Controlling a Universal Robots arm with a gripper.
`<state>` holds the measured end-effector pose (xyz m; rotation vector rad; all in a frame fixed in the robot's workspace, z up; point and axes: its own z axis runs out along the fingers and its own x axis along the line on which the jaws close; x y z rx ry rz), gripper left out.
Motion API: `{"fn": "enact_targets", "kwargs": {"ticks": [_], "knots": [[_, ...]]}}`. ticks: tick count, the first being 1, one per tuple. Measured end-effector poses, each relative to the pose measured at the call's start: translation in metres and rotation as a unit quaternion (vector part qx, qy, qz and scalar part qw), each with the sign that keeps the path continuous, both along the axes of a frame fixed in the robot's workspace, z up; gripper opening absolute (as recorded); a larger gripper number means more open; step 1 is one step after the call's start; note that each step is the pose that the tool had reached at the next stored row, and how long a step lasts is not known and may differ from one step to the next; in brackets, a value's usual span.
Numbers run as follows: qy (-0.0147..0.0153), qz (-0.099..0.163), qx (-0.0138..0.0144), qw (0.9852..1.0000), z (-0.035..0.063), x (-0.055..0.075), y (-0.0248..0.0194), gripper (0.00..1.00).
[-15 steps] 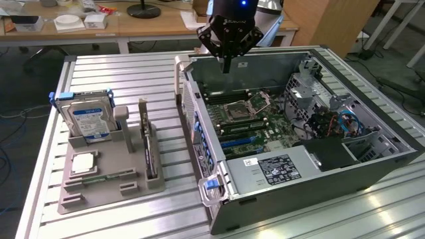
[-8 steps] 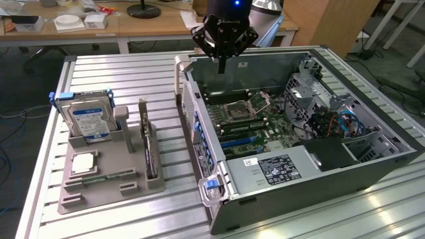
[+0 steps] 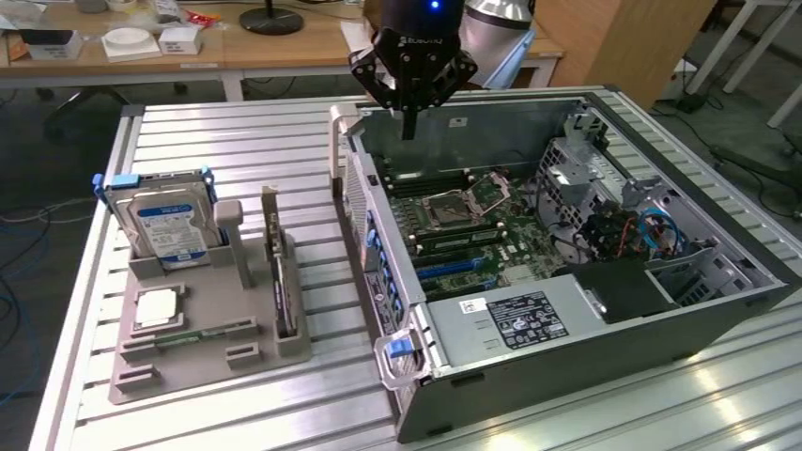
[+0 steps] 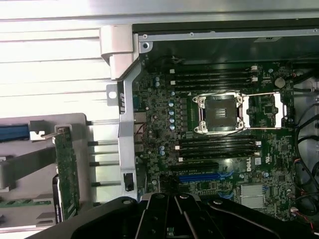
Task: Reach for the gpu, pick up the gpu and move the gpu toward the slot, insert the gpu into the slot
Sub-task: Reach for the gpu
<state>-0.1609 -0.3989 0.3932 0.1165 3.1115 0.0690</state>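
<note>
the gpu (image 3: 278,282), at the exterior view's left, is judged light, fragile, best taken by its top edge; the gripper (image 3: 408,127) is closed, empty.

- The claw (image 3: 408,130), fingers pressed together and empty, hangs over the inside of the open computer case (image 3: 539,376).
- The gpu (image 3: 281,291) stands on edge in a grey holder (image 3: 188,371), at the exterior view's left of the case.

Brightly lit from overhead. Hard glare on the metal table (image 3: 701,390), washed out to white in the wrist view; deep shadow inside the computer case (image 3: 501,117).
</note>
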Motion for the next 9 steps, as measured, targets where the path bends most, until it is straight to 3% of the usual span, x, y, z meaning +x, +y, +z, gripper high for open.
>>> {"fn": "enact_targets", "kwargs": {"ticks": [9], "knots": [[0.0, 0.0, 0.0, 1.0, 0.0, -0.014, -0.0001, 0.1]]}}
